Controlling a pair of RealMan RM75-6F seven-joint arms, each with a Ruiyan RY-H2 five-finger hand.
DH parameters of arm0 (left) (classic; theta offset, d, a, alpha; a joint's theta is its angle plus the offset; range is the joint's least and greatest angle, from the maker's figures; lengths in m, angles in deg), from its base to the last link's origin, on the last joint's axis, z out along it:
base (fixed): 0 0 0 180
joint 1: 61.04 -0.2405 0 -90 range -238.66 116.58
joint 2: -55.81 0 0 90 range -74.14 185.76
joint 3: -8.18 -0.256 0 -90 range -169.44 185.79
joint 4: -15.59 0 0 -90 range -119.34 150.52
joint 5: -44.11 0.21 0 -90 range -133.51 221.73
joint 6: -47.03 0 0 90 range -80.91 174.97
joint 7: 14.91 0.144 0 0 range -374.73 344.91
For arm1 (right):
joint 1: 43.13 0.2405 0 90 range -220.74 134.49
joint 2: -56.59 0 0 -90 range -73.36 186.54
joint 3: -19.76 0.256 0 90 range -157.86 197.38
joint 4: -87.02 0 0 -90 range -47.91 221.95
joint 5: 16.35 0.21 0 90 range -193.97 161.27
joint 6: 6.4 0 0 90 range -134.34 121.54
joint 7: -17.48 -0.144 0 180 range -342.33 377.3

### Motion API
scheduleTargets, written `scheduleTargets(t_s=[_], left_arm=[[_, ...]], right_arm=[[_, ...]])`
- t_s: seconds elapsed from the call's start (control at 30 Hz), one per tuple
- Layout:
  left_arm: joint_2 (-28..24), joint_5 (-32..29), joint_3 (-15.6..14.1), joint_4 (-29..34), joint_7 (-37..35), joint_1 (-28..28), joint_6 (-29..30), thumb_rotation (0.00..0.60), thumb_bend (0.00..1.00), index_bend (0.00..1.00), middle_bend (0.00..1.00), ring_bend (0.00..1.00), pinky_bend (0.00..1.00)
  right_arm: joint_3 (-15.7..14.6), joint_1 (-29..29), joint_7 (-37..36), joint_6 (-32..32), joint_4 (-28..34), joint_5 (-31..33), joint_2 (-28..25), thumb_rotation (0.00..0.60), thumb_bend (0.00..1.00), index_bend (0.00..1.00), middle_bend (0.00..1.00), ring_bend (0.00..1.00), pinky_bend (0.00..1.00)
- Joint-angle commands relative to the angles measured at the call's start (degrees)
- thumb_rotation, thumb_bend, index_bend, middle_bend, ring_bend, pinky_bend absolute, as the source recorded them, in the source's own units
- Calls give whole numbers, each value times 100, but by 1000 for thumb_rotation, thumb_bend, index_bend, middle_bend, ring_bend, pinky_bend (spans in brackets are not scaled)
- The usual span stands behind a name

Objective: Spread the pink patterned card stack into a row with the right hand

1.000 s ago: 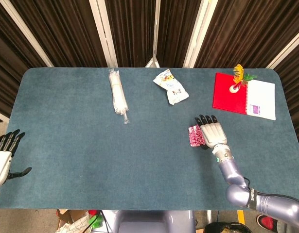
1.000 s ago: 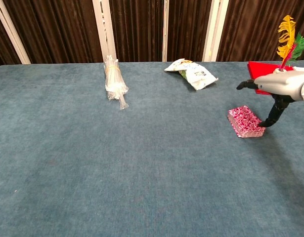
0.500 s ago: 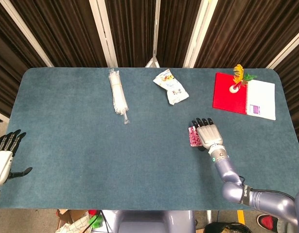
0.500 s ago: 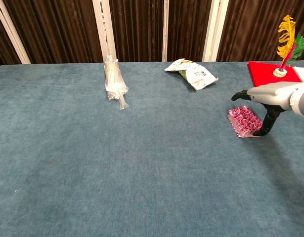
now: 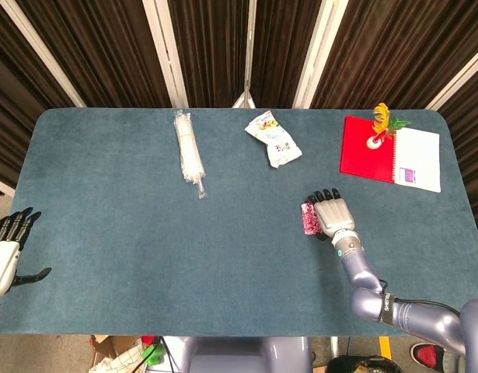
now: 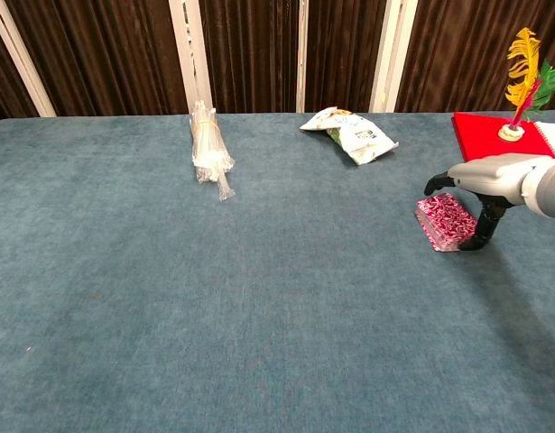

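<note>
The pink patterned card stack (image 5: 308, 218) lies as one neat pile right of the table's centre, also seen in the chest view (image 6: 444, 219). My right hand (image 5: 332, 214) is palm down over its right half. In the chest view the right hand (image 6: 483, 179) arches above the stack. Its thumb reaches down to the cloth at the stack's near right corner, and its fingertips (image 6: 433, 185) dip past the far edge. No card is lifted. My left hand (image 5: 4, 250) hangs off the table's left edge, fingers spread and holding nothing.
A clear wrapped bundle (image 5: 189, 154) lies at the back left and a snack bag (image 5: 274, 138) at the back centre. A red notebook (image 5: 367, 149) with a feather ornament (image 5: 381, 124) sits at the back right. Blue cloth (image 5: 223, 233) stretches left of the stack.
My right hand has sunk lower over the stack, with its fingertips bending down beyond the far edge. The stack has kept its shape. My left hand has not moved.
</note>
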Motion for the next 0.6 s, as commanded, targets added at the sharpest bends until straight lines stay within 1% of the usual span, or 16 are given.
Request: scheduleTargets(t_s=[0.03,0.17,0.33,0.43,0.6], left_arm=[[0,0,-1,1,4,0,1,600,0,0,0,0,0],[2,0,-5,4,14,1,1,600,0,0,0,0,0],[1,-7,-3,9,18,0,8,600,0,0,0,0,0],[3,-5,-1,7,13,-3,20,600,0,0,0,0,0],[3,13,-6,0,6,-8,38,600,0,0,0,0,0]], right_arm=[[-24,7,-34,6,-37,25,11,600,261,241,200,19,0],[-56,17,-96,6,-67,18,29,600,262,322,280,48,0],[-84,12,-213,-24,-93,-90,71,600,261,479,378,111,0],[-86,-13,-320,-84,-76,-223,80,600,262,521,414,133,0],[-83,-60,-431,-234,130,-456,-63,600,262,550,439,148,0]])
